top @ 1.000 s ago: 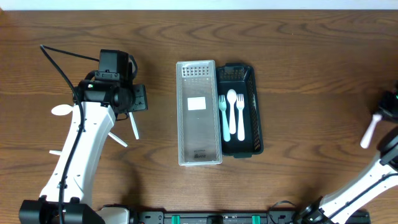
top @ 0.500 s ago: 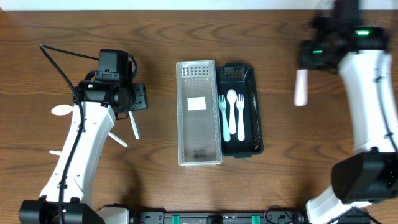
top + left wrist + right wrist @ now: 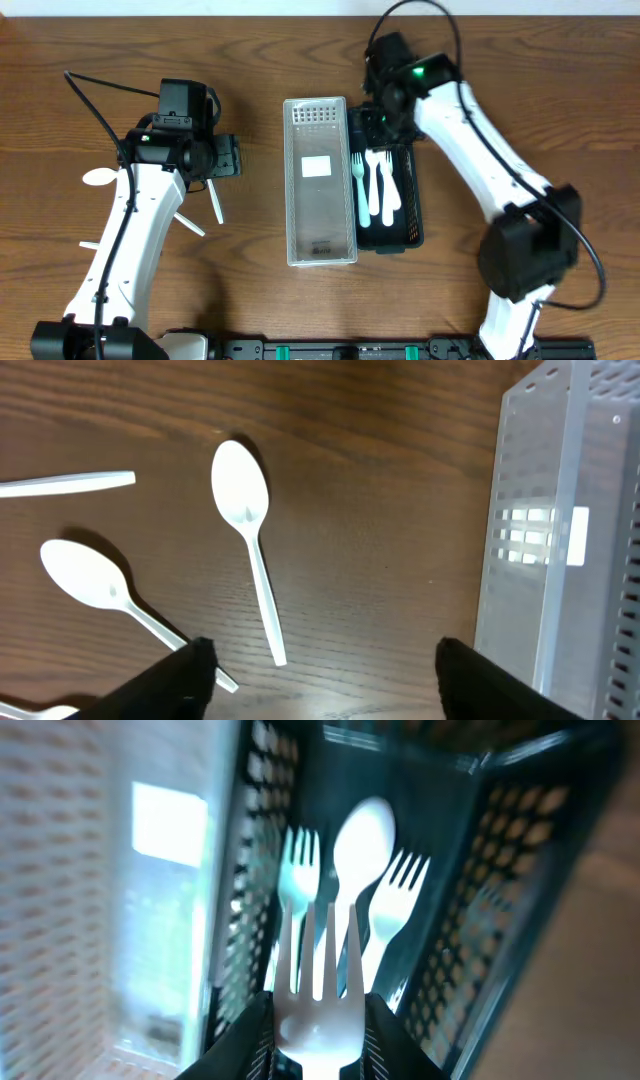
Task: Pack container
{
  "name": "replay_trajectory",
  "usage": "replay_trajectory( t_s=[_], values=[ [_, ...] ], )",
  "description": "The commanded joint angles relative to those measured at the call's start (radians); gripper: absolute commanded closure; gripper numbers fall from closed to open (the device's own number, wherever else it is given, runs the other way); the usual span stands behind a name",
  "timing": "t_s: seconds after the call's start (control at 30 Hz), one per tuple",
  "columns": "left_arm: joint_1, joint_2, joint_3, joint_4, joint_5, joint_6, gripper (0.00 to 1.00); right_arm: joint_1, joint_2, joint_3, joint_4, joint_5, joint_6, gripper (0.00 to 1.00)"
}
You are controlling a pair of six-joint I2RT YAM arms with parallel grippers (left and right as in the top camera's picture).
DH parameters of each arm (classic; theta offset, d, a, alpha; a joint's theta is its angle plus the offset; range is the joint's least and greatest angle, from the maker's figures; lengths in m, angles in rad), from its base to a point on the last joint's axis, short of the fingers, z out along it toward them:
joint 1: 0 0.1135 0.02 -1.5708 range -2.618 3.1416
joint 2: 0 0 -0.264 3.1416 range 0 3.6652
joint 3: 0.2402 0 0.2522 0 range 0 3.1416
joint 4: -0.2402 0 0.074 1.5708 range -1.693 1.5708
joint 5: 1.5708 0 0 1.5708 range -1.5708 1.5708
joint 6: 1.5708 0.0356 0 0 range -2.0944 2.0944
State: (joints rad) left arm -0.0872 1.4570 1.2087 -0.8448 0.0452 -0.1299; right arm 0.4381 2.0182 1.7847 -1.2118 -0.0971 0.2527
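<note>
Dark brown wood-grain bench [image 3: 520, 80]. At its middle, a clear plastic container [image 3: 319, 215] and a dark mesh basket [image 3: 414, 215] lie side by side, touching. Well apart on the left lie scattered loose white spoons [image 3: 243, 500].

Your white-shelled, black-jointed left arm [image 3: 140, 235] is built of long smooth links; a thin black cable [image 3: 110, 85] loops off it at ten o'clock; a small green light [image 3: 146, 138] glows on its wrist housing; the left gripper [image 3: 320, 670] ends in matte black fingers [image 3: 175, 678]; your white-and-black right arm [image 3: 470, 125] matches, its own green lamp [image 3: 415, 70] lit at one o'clock.
</note>
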Motion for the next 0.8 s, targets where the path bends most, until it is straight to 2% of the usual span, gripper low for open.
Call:
replay_trajectory(
  t_s=[0.0, 0.07, 0.23, 0.3, 0.4, 0.43, 0.5, 0.57, 0.77],
  values=[
    [-0.001, 0.002, 0.02, -0.003, -0.012, 0.006, 0.23, 0.012, 0.033, -0.001, -0.017, 0.001, 0.039, 0.88],
    [-0.001, 0.002, 0.02, -0.003, -0.012, 0.006, 0.22, 0.012, 0.036, -0.001, -0.018, 0.002, 0.039, 0.86],
    [-0.001, 0.002, 0.02, -0.005, -0.012, 0.006, 0.12, 0.007, 0.019, 0.001, -0.006, 0.002, 0.021, 0.7],
    [-0.001, -0.005, 0.021, -0.013, -0.012, 0.005, 0.11, -0.001, 0.007, 0.014, -0.003, 0.003, -0.026, 0.6],
    [-0.001, -0.032, 0.021, -0.026, -0.012, 0.005, 0.01, -0.032, -0.016, 0.067, -0.016, 0.007, -0.06, 0.32],
    [-0.001, -0.048, 0.021, -0.027, -0.012, 0.005, 0.02, -0.044, -0.022, 0.088, -0.025, 0.011, -0.06, 0.25],
    [-0.001, -0.083, 0.021, -0.027, -0.012, 0.005, 0.02, -0.074, -0.035, 0.146, -0.055, 0.011, -0.077, 0.17],
    [-0.001, -0.128, 0.021, -0.027, -0.011, 0.005, 0.02, -0.113, -0.052, 0.204, -0.086, 0.011, -0.086, 0.01],
    [0.007, -0.241, 0.021, -0.012, -0.005, 0.013, 0.02, -0.266, -0.103, 0.256, -0.085, 0.014, -0.086, 0.01]
  ],
)
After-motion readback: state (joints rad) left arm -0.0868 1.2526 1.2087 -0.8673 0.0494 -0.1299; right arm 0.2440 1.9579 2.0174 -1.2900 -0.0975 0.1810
